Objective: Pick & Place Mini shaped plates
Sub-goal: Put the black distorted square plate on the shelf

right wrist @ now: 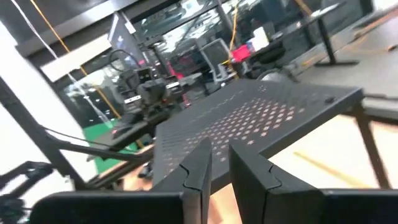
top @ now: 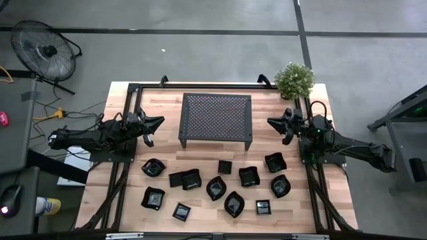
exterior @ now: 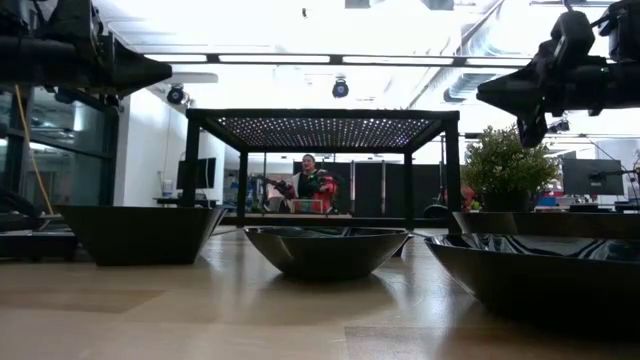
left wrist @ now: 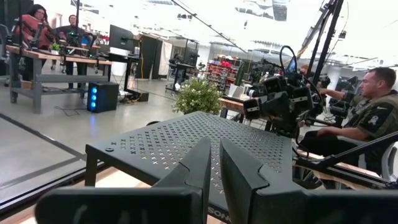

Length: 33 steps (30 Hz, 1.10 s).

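Several small glossy black mini shaped plates (top: 216,188) rest flat on the near half of the wooden table, square, leaf and teardrop shaped. Three of them loom close in the low view (exterior: 327,248). My left gripper (top: 159,122) hovers above the table by the left end of the black mesh rack (top: 215,119), fingers shut and pointing right. My right gripper (top: 271,122) hovers by the rack's right end, shut, pointing left. Both are held high (exterior: 165,72) (exterior: 485,95), well clear of the plates. Each wrist view (left wrist: 214,155) (right wrist: 217,163) looks across the rack top.
The perforated rack (exterior: 322,125) stands on four legs at the middle of the table's far half, between the two grippers. A potted plant (top: 294,80) sits at the far right corner. Bare wood (top: 200,160) lies between the rack and the plates. People sit beyond the table.
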Each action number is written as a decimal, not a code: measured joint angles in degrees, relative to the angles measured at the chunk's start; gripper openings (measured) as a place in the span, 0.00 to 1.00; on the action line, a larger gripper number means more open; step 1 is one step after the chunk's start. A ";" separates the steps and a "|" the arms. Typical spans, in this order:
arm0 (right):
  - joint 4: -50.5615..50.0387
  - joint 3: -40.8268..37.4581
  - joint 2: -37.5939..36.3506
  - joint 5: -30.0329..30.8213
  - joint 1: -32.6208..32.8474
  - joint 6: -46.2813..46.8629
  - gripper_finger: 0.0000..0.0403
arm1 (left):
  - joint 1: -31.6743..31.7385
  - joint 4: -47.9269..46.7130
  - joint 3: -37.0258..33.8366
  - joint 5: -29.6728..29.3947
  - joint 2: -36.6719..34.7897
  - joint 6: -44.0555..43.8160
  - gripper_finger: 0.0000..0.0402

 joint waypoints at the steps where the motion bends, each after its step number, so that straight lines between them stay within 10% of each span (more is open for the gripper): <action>1: -0.05 0.00 0.01 -0.06 -0.01 0.23 0.13 | 0.00 0.00 0.00 0.01 0.00 0.01 0.08; 24: -13.77 1.65 0.07 -5.87 -0.01 2.24 0.26 | 0.00 -0.01 0.01 0.01 0.00 0.01 0.08; 33: -37.00 13.81 5.21 -2.47 0.04 -3.25 0.32 | 0.00 0.00 0.00 0.00 0.01 0.01 0.08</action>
